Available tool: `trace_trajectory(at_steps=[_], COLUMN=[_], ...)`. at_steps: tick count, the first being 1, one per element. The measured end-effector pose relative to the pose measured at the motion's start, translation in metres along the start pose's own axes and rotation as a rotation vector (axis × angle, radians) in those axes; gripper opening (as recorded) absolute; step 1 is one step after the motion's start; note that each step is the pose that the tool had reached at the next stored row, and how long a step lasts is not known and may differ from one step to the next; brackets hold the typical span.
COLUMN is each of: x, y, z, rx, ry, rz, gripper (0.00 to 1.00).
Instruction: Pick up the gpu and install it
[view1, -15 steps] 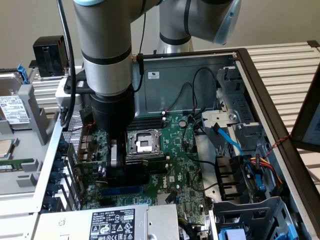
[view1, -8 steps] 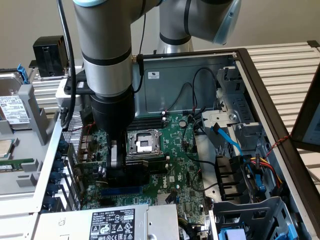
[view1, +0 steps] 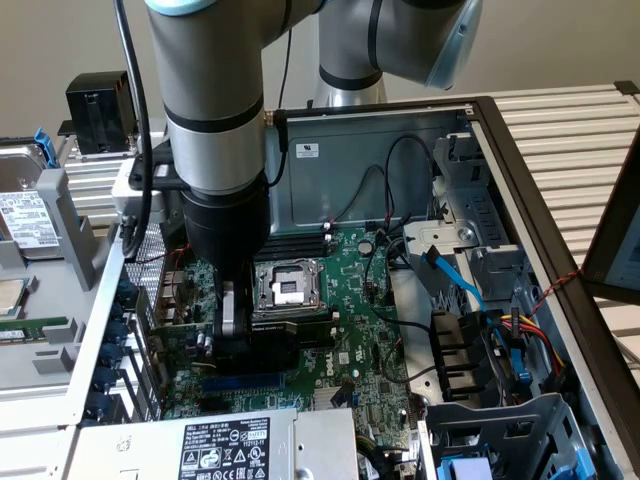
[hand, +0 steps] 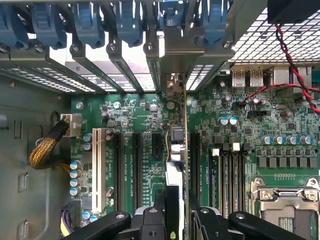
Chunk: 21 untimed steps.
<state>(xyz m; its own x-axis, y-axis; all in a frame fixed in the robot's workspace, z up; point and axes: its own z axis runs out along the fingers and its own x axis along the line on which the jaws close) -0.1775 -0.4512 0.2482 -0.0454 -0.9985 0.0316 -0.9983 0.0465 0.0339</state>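
Inside the open computer case (view1: 520, 170), the fingers (hand: 152, 222) grip the gpu (hand: 173, 180) above the motherboard (hand: 145, 115).

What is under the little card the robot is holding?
The large green motherboard with long black slots. The small green card with a silver bracket, held in the gripper, hides the spot beneath it.
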Motion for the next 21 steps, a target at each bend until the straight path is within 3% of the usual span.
trace_trajectory(at_steps=[21], x=[-0.0003], y=[-0.0008], z=[0.0002], rx=[-0.0001], ry=[0.0], rz=[0.002], gripper=[0.27])
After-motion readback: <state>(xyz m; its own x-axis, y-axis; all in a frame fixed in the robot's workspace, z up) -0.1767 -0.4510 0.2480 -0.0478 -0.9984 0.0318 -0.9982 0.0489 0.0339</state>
